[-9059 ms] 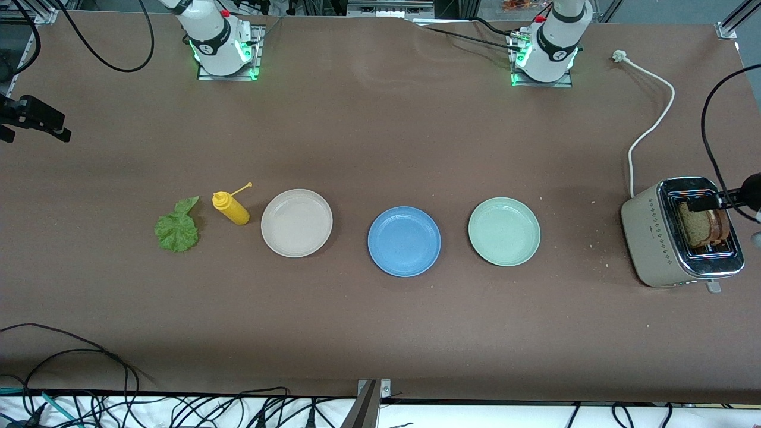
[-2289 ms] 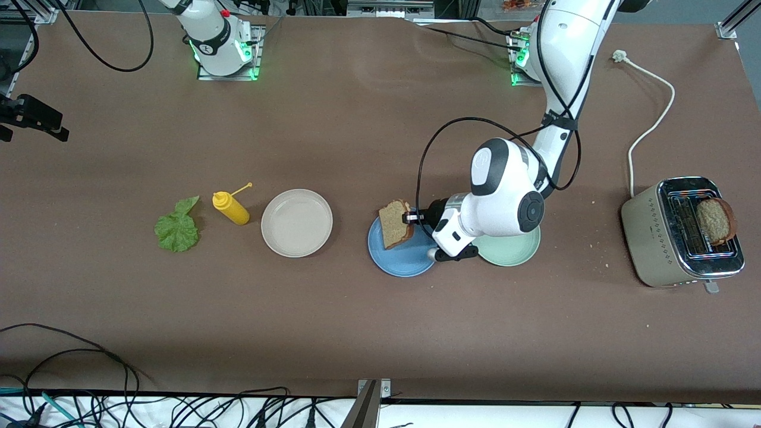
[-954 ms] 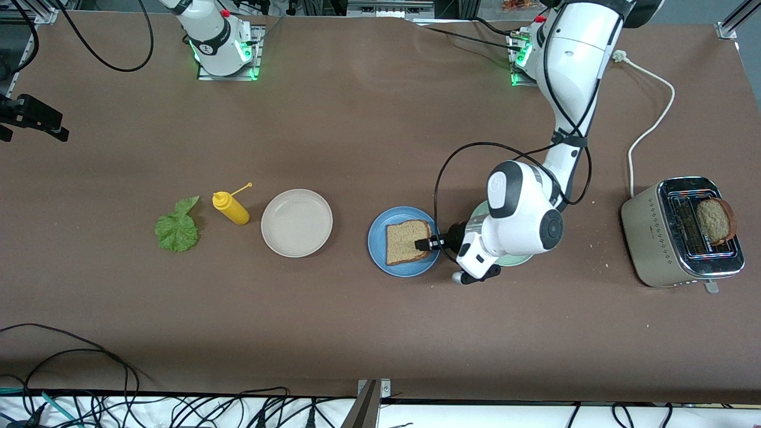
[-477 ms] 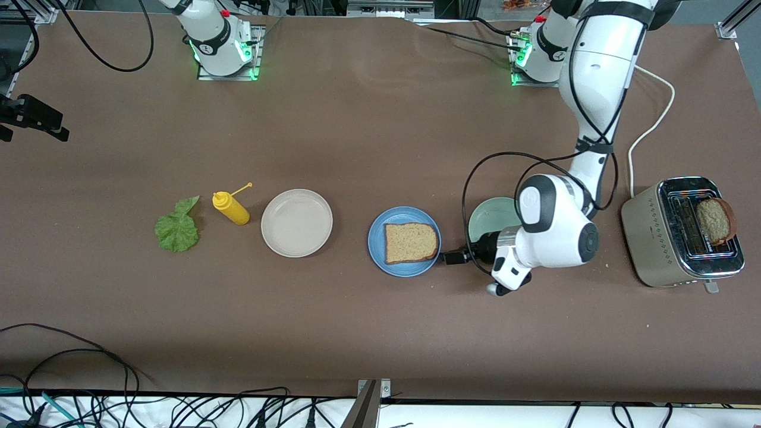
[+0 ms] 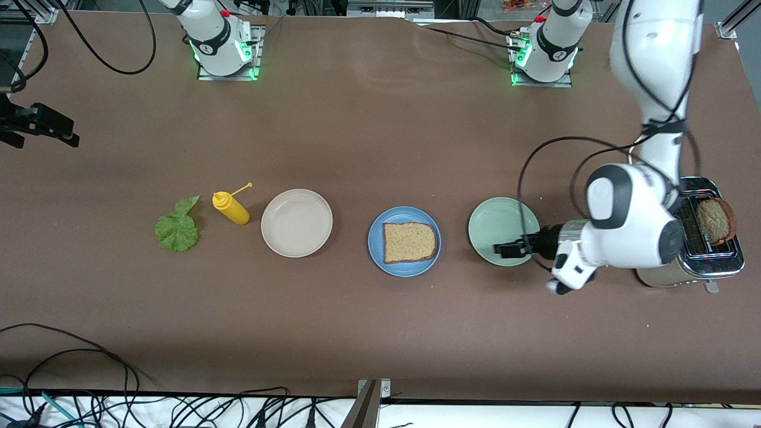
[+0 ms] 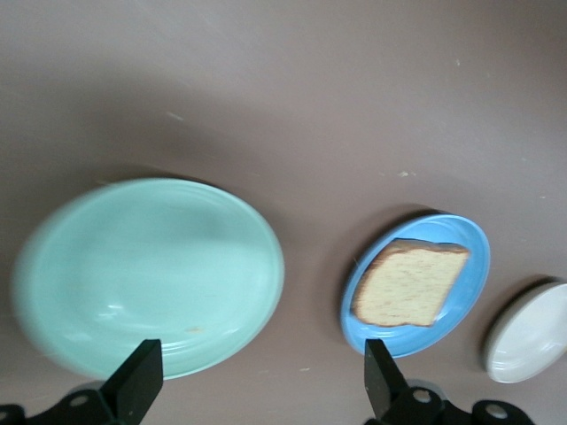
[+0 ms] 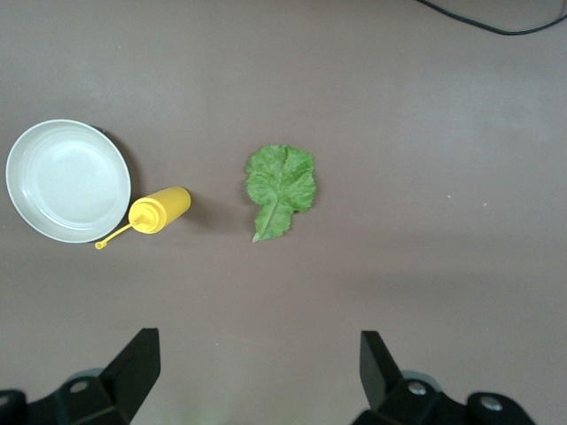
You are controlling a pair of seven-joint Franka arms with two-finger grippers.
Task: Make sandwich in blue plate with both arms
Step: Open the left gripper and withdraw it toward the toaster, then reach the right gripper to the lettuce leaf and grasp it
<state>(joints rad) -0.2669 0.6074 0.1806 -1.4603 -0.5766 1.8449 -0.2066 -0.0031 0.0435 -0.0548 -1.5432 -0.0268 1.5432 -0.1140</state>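
Observation:
One brown bread slice (image 5: pixel 409 242) lies flat in the blue plate (image 5: pixel 374 242); both also show in the left wrist view, the slice (image 6: pixel 409 283) on the plate (image 6: pixel 465 239). The second slice (image 5: pixel 715 221) stands in the toaster. The green lettuce leaf (image 5: pixel 176 229) lies on the table toward the right arm's end and shows in the right wrist view (image 7: pixel 281 188). My left gripper (image 5: pixel 504 249) is open and empty, well above the pale green plate (image 5: pixel 496 220). My right gripper (image 7: pixel 257 376) is open and empty, high above the table near the lettuce.
A yellow squeeze bottle (image 5: pixel 232 208) lies between the lettuce and a beige plate (image 5: pixel 296 223). The toaster (image 5: pixel 722 260) stands at the left arm's end, partly covered by the left arm; its white cord (image 5: pixel 651 122) runs toward the bases. Cables hang along the front edge.
My left gripper let go of the bread slice, which now lies flat in the blue plate, and drew away toward the left arm's end, over the green plate. The right gripper shifted slightly.

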